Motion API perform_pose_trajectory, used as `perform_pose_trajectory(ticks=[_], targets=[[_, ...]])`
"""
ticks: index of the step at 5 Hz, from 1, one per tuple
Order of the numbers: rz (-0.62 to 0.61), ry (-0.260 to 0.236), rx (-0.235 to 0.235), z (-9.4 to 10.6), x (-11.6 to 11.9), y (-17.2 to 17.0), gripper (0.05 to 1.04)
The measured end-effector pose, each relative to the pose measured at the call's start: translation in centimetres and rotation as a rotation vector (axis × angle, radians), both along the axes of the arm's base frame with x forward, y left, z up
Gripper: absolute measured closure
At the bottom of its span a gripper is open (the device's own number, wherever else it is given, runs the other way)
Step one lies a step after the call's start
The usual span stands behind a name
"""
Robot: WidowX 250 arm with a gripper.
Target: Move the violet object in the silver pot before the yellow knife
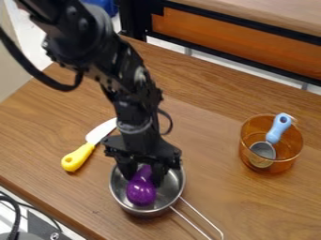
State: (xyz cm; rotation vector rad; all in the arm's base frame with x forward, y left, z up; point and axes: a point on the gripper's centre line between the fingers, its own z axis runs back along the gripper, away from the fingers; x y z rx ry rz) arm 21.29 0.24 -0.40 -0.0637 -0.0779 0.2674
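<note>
End effector at violet object inside silver pot, grip impossible to tell; yellow knife near pot, amber bowl holding blue-handled scoop well apart from it

A brown wood table runs to an edge slanting across the lower left, with dark cables beyond. Behind it stands a bench with a pale wood top, black frame and orange-brown panel; white floor with grey lines shows between. A beige surface borders the left. The light is soft
</note>
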Motion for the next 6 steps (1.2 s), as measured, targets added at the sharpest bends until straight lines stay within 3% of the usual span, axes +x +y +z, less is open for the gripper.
perform_pose_trajectory(ticks=[2, 3, 4, 5, 6], targets=[[-0.006, -0.006, -0.063, 2.7, 0.2, -0.4, 0.485], [0.023, -0.042, -0.081, 4.2, 2.0, -0.2, 0.485], [0.089, -0.136, -0.047, 5.3, 5.4, 0.7, 0.485], [0.146, -0.18, -0.006, 4.7, 9.9, 2.4, 0.485], [0.251, -0.183, 0.034, 3.5, 13.0, 5.0, 0.485]])
